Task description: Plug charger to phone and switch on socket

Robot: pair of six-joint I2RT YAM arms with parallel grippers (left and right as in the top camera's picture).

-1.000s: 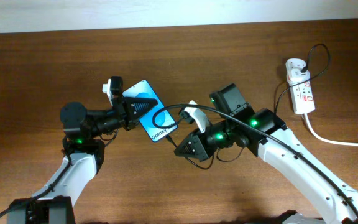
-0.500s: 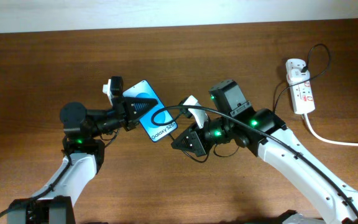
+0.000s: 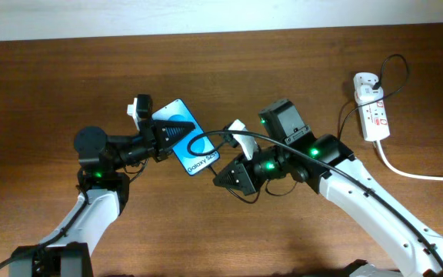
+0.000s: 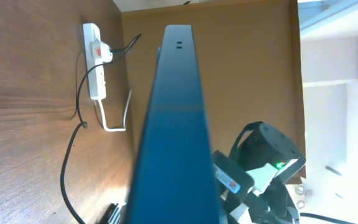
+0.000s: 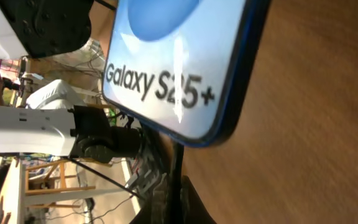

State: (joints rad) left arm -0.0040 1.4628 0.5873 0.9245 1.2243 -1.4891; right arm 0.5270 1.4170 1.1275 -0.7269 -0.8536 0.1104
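while the left fingers (image 3: 165, 136) are closed tight on the phone (image 3: 187, 143), the phone is held off the table (image 3: 52, 85), left of centre, with its screen facing the overhead camera and its lower end pointing toward the right arm. the left wrist view shows the phone edge-on, filling the middle of the frame, with 2 small dots on its edge. the right fingers (image 3: 223, 175) are closed on the charger (image 3: 215, 134) near its plug tip, just beside the phone's lower end. in the right wrist view the plug tip stands up against the phone's bottom edge, below the dark text; whether it is seated in the port cannot be told. the charger's black cable loops over the lower half of the phone, crosses above the right arm and runs to the socket (image 3: 372, 112). the socket lies flat at the far right of the table, well apart from both arms. 1 thick white cord (image 3: 418, 174) leaves it toward the right edge.
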